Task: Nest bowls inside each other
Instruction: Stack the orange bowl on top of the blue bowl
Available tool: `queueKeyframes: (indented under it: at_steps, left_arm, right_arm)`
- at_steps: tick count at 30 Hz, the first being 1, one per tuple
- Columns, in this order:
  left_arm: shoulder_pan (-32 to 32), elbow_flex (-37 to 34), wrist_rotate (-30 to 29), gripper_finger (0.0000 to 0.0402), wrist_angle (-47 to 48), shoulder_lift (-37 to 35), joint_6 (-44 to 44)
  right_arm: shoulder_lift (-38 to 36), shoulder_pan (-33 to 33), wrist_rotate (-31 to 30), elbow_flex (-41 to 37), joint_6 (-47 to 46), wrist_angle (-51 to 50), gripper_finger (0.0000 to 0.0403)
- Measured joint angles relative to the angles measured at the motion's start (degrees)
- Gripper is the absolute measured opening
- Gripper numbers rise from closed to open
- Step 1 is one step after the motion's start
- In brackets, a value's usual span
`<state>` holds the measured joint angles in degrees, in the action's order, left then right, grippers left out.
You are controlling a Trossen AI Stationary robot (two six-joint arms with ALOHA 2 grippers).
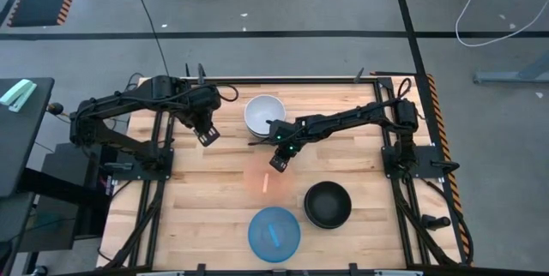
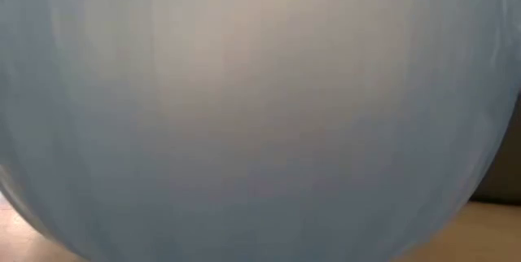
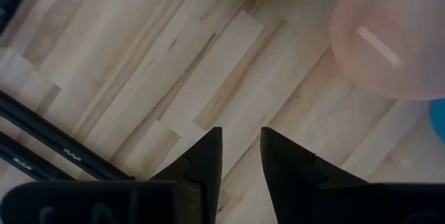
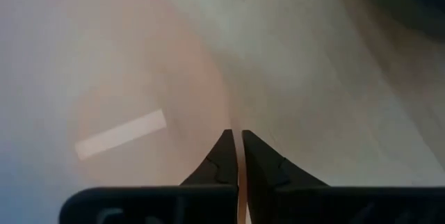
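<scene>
We see our right gripper (image 1: 279,162) pinched on the salmon-pink bowl (image 1: 265,178) rim, left gripper (image 1: 207,135) partly open and empty; blue bowl (image 1: 274,233), black bowl (image 1: 328,204), white bowl (image 1: 263,113) beyond them, nesting mostly unfinished.

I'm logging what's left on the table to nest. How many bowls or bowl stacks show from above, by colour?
White: 1, possibly a stack
Salmon-pink: 1, its rim pinched by the right gripper
Black: 1, possibly a stack
Blue: 1
Total: 4 visible bowls or stacks

4 bowls (image 1: 264,115) sit between both arms on table (image 1: 197,216).
</scene>
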<state>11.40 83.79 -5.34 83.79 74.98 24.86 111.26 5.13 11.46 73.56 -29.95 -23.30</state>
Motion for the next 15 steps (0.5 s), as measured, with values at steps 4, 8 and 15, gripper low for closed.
queueKeyframes:
  at_steps: [4,8,15]
  left_arm:
    - [-1.35,0.00,-3.37,0.0102,0.07,0.00,-0.04]
    - [-2.12,-0.02,-5.10,0.0094,0.13,0.00,-0.07]
    - [-2.28,-0.02,-7.12,0.0081,0.15,0.00,0.00]
  right_arm:
    - [-2.20,-0.02,-2.22,0.91,1.46,-2.91,0.0006]
    - [-4.76,0.01,-5.26,4.22,3.05,-8.02,0.0006]
    - [-5.51,-0.07,-9.80,15.62,9.36,-20.43,0.0006]
